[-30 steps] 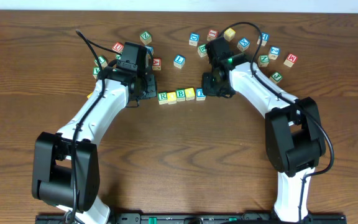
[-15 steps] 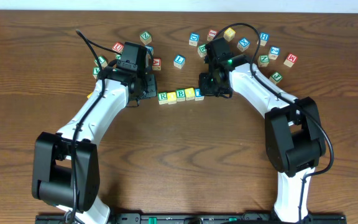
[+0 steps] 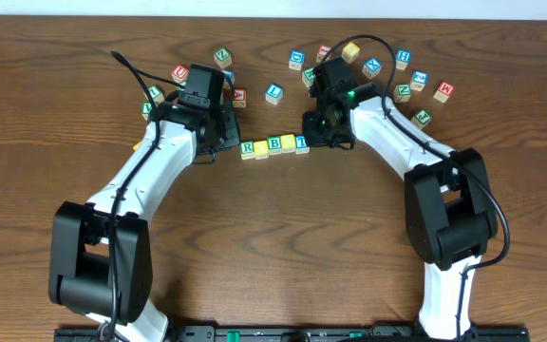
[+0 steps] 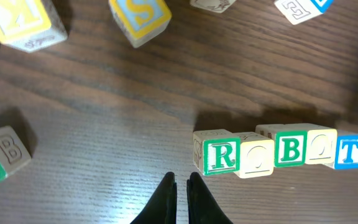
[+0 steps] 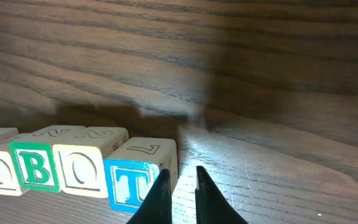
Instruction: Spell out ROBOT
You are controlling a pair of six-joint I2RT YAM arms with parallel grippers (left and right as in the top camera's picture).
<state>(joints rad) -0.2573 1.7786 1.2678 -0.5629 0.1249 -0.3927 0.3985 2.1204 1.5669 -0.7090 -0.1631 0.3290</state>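
Five cubes stand in a touching row reading ROBOT: green R (image 3: 248,148) (image 4: 219,154), a pale O (image 4: 258,155), green B (image 3: 274,144) (image 4: 291,149) (image 5: 37,166), a second O (image 4: 320,148) (image 5: 79,168) and blue T (image 3: 302,142) (image 4: 350,151) (image 5: 129,183). My left gripper (image 3: 224,142) (image 4: 180,180) is shut and empty, just left of the R and nearer the camera. My right gripper (image 3: 313,141) (image 5: 182,171) is shut with nothing between its fingers. Its left finger rests against the T's right side.
Several loose letter cubes lie scattered behind the row, among them one at the far left back (image 3: 221,57), one mid-back (image 3: 273,92) and one at the far right (image 3: 443,91). The left wrist view shows an S cube (image 4: 140,17) and a green B cube (image 4: 2,152).
My right gripper has slid left, pushing the T cube against the row; the row has shifted slightly left. The left arm has barely moved.
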